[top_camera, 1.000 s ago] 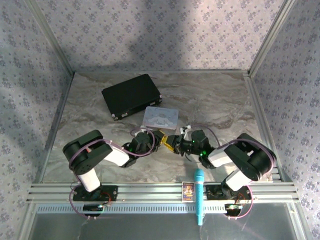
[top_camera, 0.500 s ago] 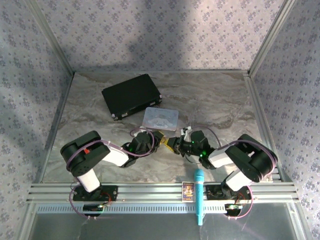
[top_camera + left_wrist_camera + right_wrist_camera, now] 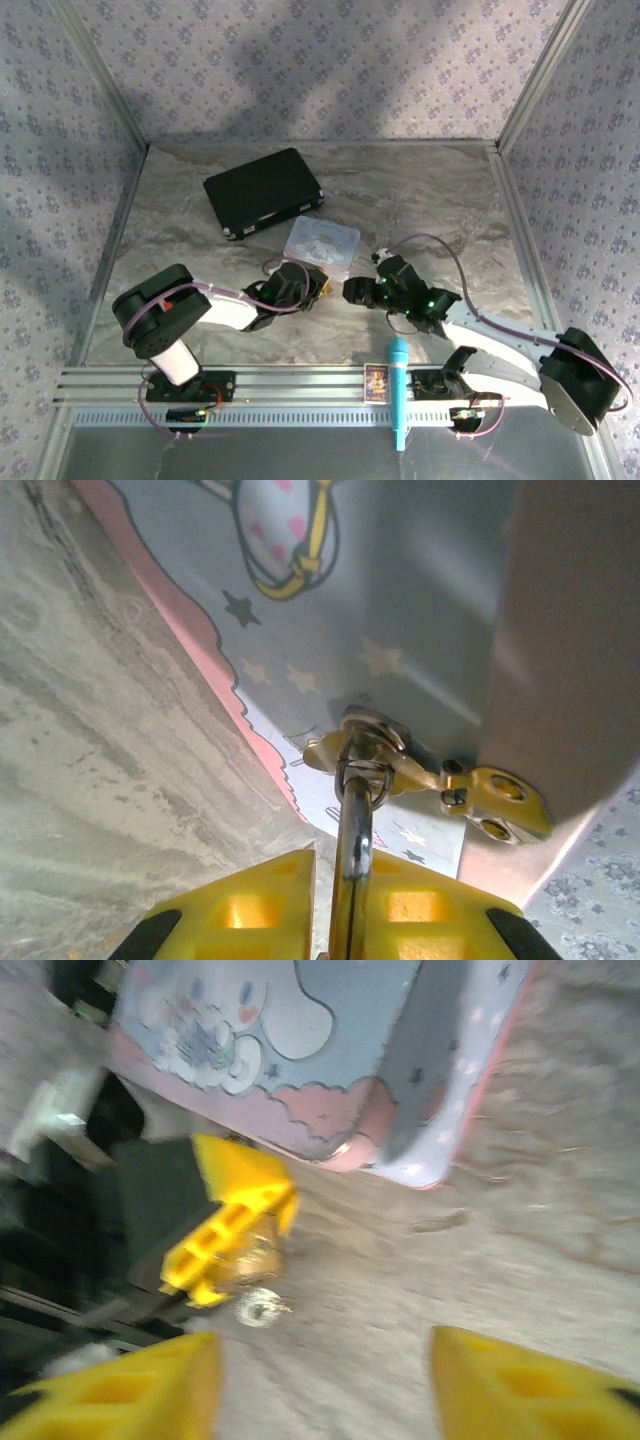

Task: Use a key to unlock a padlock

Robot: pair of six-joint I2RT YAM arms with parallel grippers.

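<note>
My left gripper is nosed up against the pastel tin. In the left wrist view the tin's wall and its gold latch sit just ahead of my fingers, so there is no room forward. The gap between those fingers is taken by the padlock. Bare table lies open to the left. My right gripper, jaws wide apart, faces the left one, near but not touching. A strip of bare table lies between its fingers, and the tin blocks the way just beyond. The black case sits behind the tin, apart from it. The table's far right is free. On the near rail, the blue microphone and a small card crowd the right arm's base.
</note>
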